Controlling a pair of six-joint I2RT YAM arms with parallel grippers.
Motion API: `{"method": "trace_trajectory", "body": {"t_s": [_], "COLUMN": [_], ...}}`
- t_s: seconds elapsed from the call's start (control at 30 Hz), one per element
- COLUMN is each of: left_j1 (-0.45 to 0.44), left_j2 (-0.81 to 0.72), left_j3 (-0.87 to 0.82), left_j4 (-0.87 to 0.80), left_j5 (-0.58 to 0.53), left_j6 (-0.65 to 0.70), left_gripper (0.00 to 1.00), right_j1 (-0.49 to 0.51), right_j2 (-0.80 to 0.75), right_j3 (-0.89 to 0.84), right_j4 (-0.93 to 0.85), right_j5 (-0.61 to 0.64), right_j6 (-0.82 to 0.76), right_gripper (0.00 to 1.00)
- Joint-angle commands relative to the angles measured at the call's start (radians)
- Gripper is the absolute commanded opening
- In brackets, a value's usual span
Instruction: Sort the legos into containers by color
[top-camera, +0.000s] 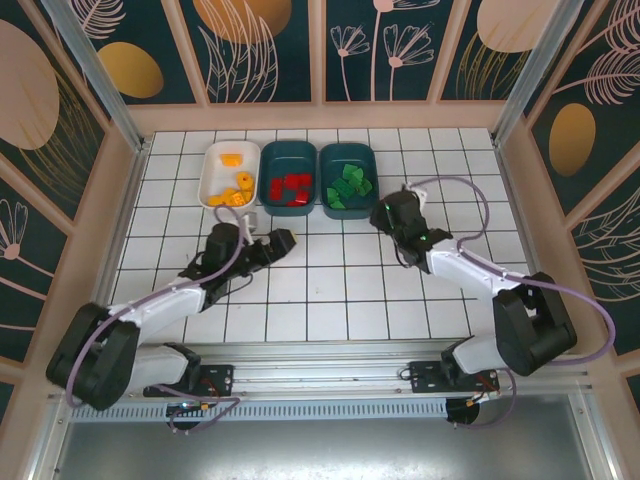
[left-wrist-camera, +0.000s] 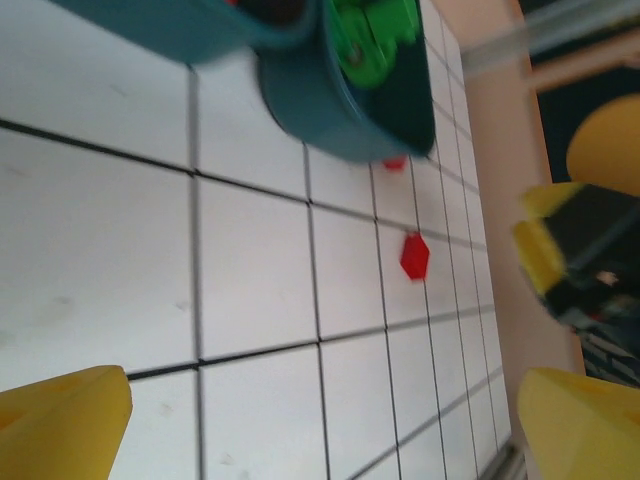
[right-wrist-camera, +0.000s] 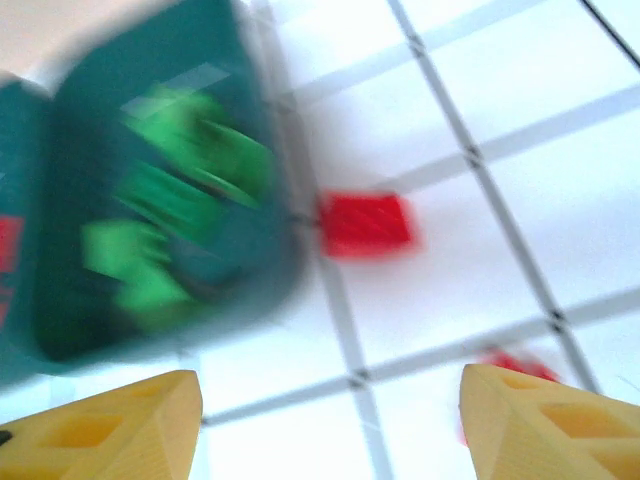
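While red lego (right-wrist-camera: 365, 224) lies on desk (right-wrist-camera: 600, 120) just beside green-filled tray (top-camera: 346, 150), right gripper (right-wrist-camera: 330, 400) hovers above, fingers apart, empty. Step: pickup approach. Next: descend, clamp it, carry to red-filled tray (top-camera: 288, 150). Left gripper (left-wrist-camera: 320, 420): apart, empty.

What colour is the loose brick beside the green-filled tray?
Red brick; best in the right wrist view.

Inscriptions, labels, brands, numbers, signs: none legible on any surface in any of the three views.
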Motion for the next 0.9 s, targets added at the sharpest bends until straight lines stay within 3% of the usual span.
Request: {"method": "trace_trajectory", "body": {"t_s": [0.0,0.23,0.43,0.53,0.7,0.87], "left_j1": [-0.067,-0.138,-0.138,-0.137,-0.136,-0.131], "left_j2": [0.069,0.149,0.103,0.077,0.056,0.029], "left_j3": [0.044,0.084,0.036,0.031,0.037,0.075], "left_j4": [0.149,0.146,0.122,0.086,0.034,-0.093], "left_j5": [0.026,0.029,-0.015,-0.030,-0.057,-0.162], "left_j6": [-0.021,-0.003,0.002,0.019,0.046,0.068], "left_gripper": [0.99,0.99,0.99,0.99,0.98,0.99], "right_j1": [-0.032,-0.113,-0.140,-0.140,-0.136,-0.093], "right_j2": [-0.009,0.164,0.280,0.300,0.267,0.186], "right_j3": [-0.072,-0.021,0.026,0.034,0.017,0.054], "right_j4": [-0.055,-0.027,-0.002,0.018,0.045,0.011], "right_j5": [0.065,-0.024,-0.053,-0.079,-0.073,-0.041], "right_j6": [0.059,0.004,-0.009,-0.018,-0.041,-0.071], "right_gripper": [0.72,0.72,0.60,0.51,0.27,0.18]}}
